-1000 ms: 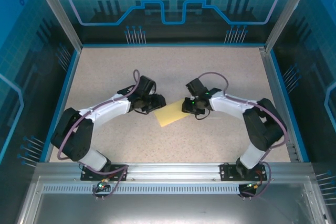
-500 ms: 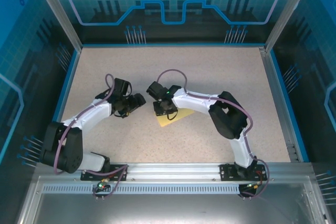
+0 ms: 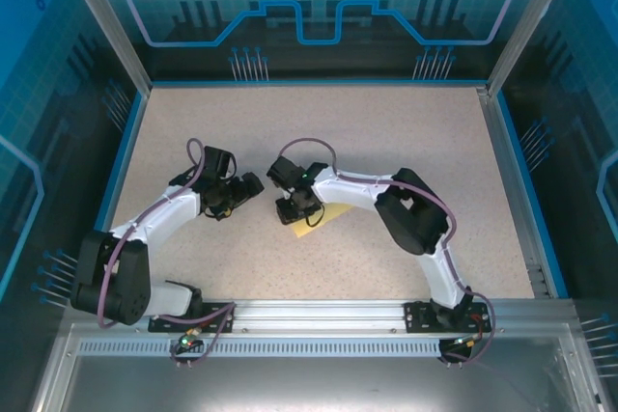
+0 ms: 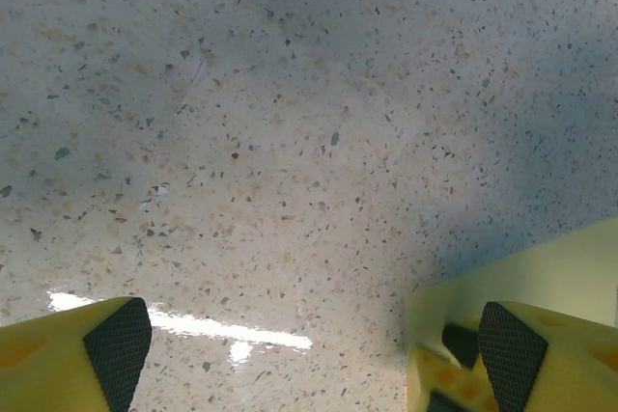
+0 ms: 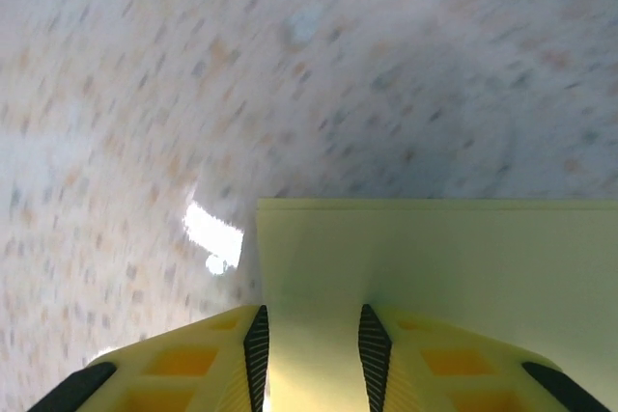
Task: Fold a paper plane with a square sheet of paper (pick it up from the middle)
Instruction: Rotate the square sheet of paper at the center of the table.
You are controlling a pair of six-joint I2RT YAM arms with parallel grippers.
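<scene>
The folded sheet of paper [image 3: 315, 223], pale yellow, lies near the table's middle, mostly covered by my right gripper [image 3: 293, 211]. In the right wrist view the paper [image 5: 454, 258] lies flat on the table under the pads, and my right gripper [image 5: 314, 335] is part open over it; the far edge looks doubled. My left gripper [image 3: 245, 190] stands just left of the sheet, open and holding nothing. The left wrist view shows my left gripper [image 4: 311, 335] spread wide over bare table, with a corner of the paper [image 4: 541, 272] beside its right finger. No paper plane shape shows.
The speckled beige table [image 3: 386, 132] is fenced by blue-edged walls [image 3: 130, 142] on three sides. A metal rail [image 3: 319, 315] carries both arm bases at the near edge. The right arm's elbow [image 3: 410, 214] lies across the table's centre right.
My left gripper opened wider and drew back left. My right gripper swept left over the paper, so less of the sheet shows.
</scene>
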